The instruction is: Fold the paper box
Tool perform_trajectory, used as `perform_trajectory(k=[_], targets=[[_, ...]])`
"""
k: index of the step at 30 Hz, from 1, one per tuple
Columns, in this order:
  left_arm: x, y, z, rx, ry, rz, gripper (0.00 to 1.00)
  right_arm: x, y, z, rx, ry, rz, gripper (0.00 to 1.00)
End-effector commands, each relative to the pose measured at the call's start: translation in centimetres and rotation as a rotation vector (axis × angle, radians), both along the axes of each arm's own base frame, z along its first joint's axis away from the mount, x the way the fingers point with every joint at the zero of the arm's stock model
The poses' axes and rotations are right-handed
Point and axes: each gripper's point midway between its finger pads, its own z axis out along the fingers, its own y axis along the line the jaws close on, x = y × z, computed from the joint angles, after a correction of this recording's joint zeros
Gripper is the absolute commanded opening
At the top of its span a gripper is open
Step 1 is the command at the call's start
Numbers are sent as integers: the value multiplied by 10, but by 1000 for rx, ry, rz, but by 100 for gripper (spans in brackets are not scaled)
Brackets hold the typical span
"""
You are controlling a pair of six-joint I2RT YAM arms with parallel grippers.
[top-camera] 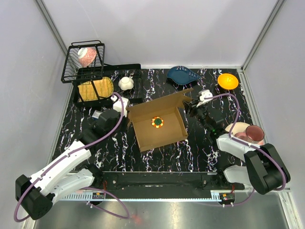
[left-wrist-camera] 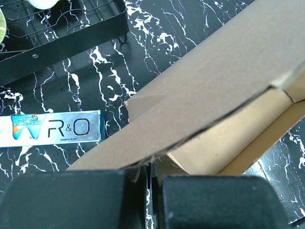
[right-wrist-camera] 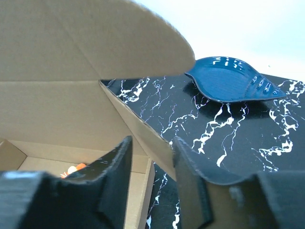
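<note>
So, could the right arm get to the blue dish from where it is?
Probably yes. The blue dish lies on the table just beyond the right gripper, nothing between them. But its jaws straddle the paper box wall, so it must back off that first.

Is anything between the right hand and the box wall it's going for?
Nothing visible. The right hand straddles a side wall of the paper box, a finger on each side; the blue dish lies farther back.
</note>
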Motion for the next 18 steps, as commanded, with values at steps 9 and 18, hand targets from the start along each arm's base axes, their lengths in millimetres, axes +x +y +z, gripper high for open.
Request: perform_trajectory(k=[9, 18], targets=[[2, -9, 13, 5, 2, -36, 1, -15, 9, 39, 16, -64, 86, 26], [14, -16, 13, -6, 8, -11, 1, -37, 12, 45, 61, 75, 122, 8]])
